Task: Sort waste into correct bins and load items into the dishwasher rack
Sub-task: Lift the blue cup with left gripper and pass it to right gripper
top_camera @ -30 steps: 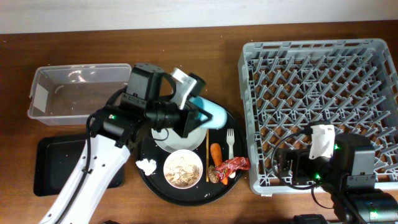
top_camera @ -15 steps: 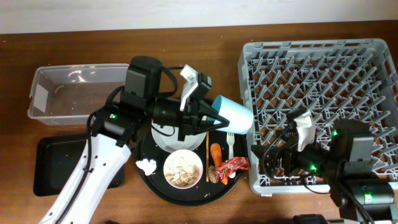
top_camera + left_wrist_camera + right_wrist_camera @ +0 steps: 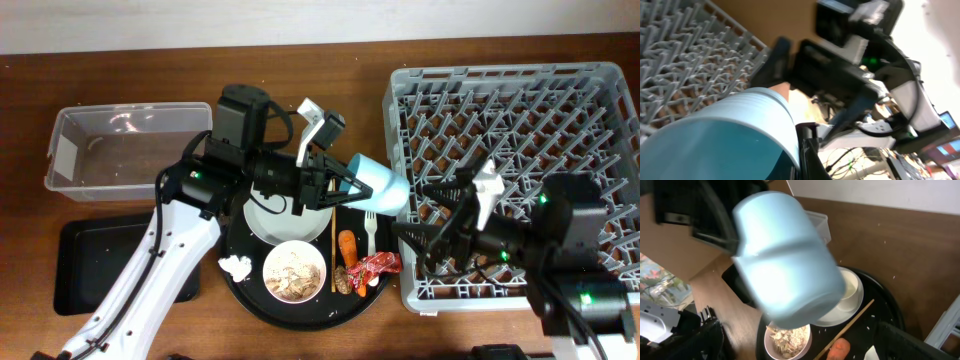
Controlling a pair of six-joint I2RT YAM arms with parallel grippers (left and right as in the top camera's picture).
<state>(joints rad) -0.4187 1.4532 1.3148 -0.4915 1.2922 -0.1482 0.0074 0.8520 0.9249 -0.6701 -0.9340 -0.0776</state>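
table (image 3: 320,70): brown wood | wall (image 3: 300,18): pale, along far edge | room beyond: blurred, possibly cables (image 3: 841,161)

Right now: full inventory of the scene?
grey plastic dishwasher rack: 1, grey, right
clear plastic rectangular tub: 1, clear, upper left
flat black rectangular tray: 1, black, lower left
large round black tray: 1, black, centre
pale round plate: 1, pale, on round tray
cream cup: 1, cream, on plate
white bowl of beige scraps: 1, white, round tray's front
thin wooden chopstick: 1, tan, beside bowl
white plastic fork: 1, white, round tray's right
orange carrot piece: 1, orange, beside fork
crumpled red wrapper: 1, red, below fork
small brown lump: 1, brown, below carrot
white tissue wad: 1, white, bowl's left
light blue cup: 1, blue, in left gripper
left gripper: shut on cup
right gripper: open, near cup
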